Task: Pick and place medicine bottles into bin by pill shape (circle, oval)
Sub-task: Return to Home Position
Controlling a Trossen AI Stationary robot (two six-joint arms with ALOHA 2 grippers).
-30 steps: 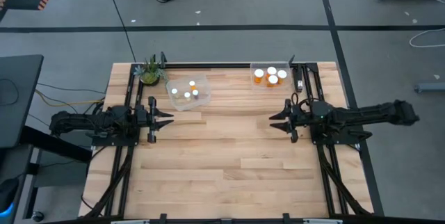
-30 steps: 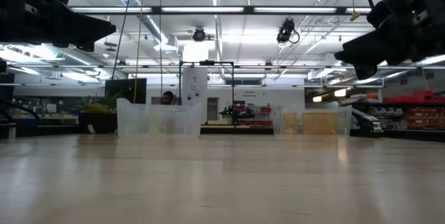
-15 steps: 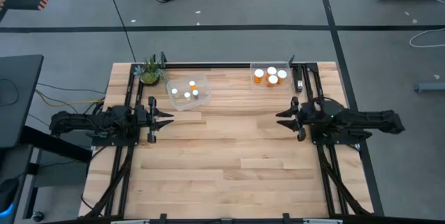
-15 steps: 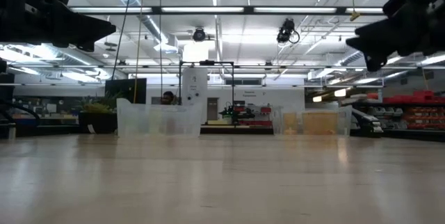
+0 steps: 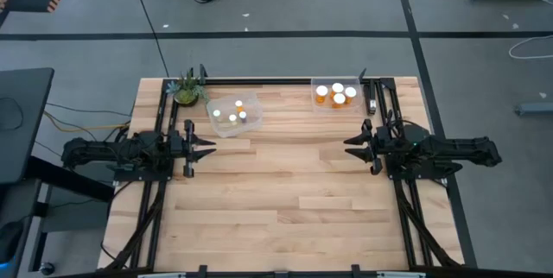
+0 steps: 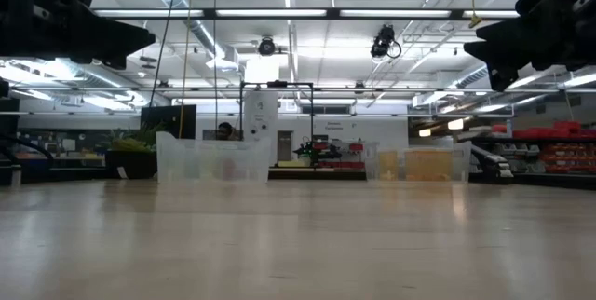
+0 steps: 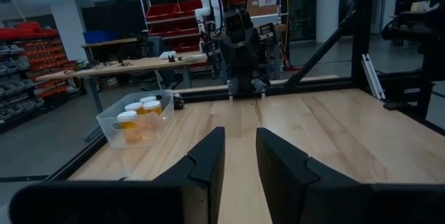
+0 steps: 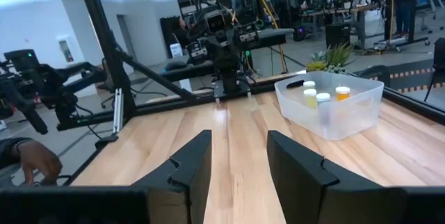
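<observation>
OK, L gripper (image 5: 212, 148), R gripper (image 5: 347, 148) ajar, empty.

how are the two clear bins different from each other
Contents: the left bin holds small bottles that look mostly white from above, while the right bin holds wider orange bottles with white caps.
Pose: the left bin sits turned at an angle, while the right bin sits square to the table's far edge.
Place: the left bin is beside the plant, a little in from the far edge; the right bin sits closer to that edge.
Both are clear and open-topped.
</observation>
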